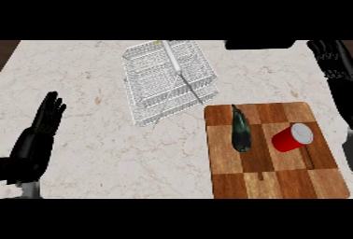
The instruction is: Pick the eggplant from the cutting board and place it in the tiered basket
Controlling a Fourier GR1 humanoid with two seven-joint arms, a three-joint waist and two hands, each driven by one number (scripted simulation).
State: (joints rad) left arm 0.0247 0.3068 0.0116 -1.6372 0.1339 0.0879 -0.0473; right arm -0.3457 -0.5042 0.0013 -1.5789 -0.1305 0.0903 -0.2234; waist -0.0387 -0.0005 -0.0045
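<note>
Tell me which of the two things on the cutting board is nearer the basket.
The eggplant: dark and long, it lies on the board's left side, while the red cup lies farther right.

There are no words, numbers or signs to read on anything here, not even the red cup (293, 137).
</note>
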